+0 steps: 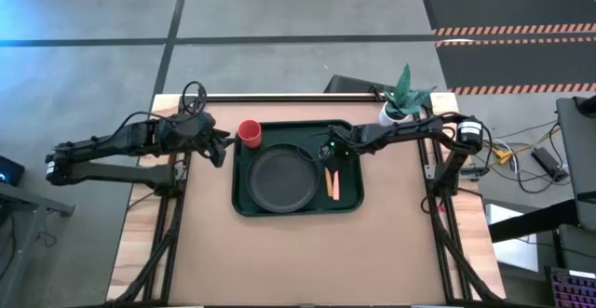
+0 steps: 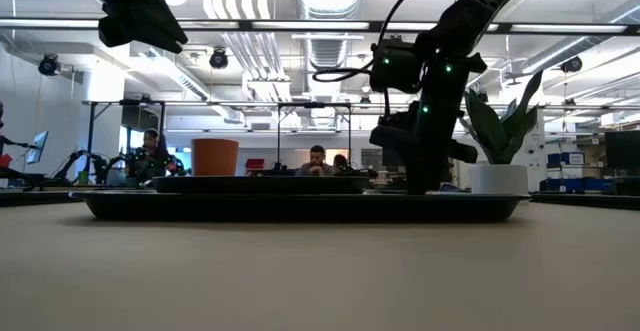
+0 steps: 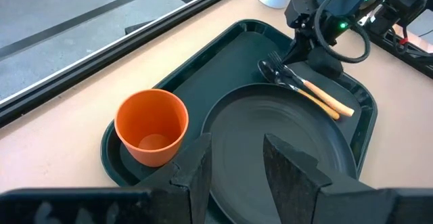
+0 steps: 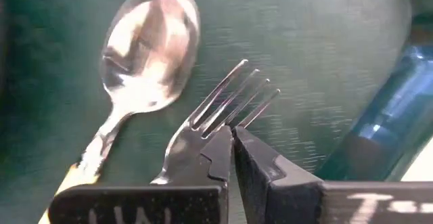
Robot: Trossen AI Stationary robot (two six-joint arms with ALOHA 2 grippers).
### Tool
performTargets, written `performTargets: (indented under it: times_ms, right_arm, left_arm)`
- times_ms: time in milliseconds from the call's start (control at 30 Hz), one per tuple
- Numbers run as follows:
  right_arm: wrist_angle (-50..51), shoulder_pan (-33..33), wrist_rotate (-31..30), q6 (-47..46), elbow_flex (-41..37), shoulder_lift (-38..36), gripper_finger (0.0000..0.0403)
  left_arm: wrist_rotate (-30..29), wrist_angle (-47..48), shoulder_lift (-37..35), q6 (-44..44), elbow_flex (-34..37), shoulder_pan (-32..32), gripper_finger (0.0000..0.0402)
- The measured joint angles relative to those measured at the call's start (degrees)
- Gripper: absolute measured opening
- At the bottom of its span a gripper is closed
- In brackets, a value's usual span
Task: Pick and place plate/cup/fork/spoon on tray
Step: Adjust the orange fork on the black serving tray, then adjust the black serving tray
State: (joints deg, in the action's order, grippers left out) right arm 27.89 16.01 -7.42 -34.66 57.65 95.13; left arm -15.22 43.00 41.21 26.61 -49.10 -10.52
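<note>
The dark green tray (image 1: 347, 199) lies mid-table. On it are the dark plate (image 1: 279, 179), the red cup (image 1: 250, 132) upright in its far left corner, and the orange-handled fork (image 4: 226, 101) and spoon (image 4: 150, 45) lying flat side by side to the right of the plate. My right gripper (image 4: 233, 143) is shut and points down over the fork's head, with the tines showing past its fingertips. My left gripper (image 3: 237, 164) is open and empty, above the tray's left edge near the cup (image 3: 151, 126). My right gripper comes from above with shut fingers at the fork's head, where the tines meet the neck (image 4: 196, 126). The fork lies flat on the tray. The neck runs under one finger, not between the two. I cannot tell whether the fingertips touch it.
A white pot with a green plant (image 1: 400, 108) stands at the table's far right, close behind my right arm. Bare tabletop (image 1: 298, 261) runs from the tray to the near edge. People and equipment show in the room beyond.
</note>
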Motion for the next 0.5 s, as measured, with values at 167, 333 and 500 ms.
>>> performTargets:
  times_ms: [167, 333, 500]
  right_arm:
    - [0.1, -0.3, 0.4, 1.5, 2.3, -0.8, 0.0008]
    - [0.3, -0.9, 0.4, 2.5, 5.2, -1.8, 0.0008]
    - [0.4, -1.2, -0.1, 4.9, 7.3, -2.0, 0.0008]
  left_arm:
    - [0.0, 0.0, 0.0, 0.0, 0.0, 0.0, 0.0114]
    - [0.0, 0.0, 0.0, 0.0, 0.0, 0.0, 0.0114]
    - [0.0, 0.0, 0.0, 0.0, 0.0, 0.0, 0.0114]
